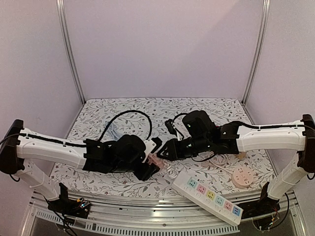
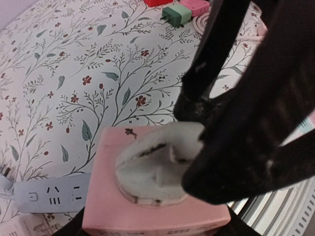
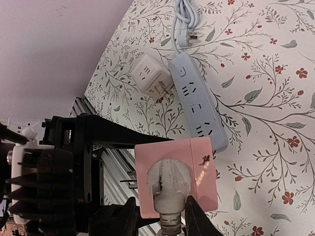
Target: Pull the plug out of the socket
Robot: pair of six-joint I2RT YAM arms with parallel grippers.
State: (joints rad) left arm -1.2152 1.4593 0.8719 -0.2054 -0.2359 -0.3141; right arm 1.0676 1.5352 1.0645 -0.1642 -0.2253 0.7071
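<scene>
Above the flowered counter [image 3: 266, 73], left pincer [image 1: 149, 167] is clamping pink socket [image 3: 197, 167] while right pincer [image 3: 165, 219] is straddling white plug [image 3: 167, 189] — clench unclear — needing a firm, straight pull.

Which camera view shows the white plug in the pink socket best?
The right wrist view: the white plug faces the camera, seated in the pink socket, between the right gripper's fingers. In the left wrist view those black fingers cover part of it. In the top view it cannot be made out for certain; a bit of pink shows.
</scene>
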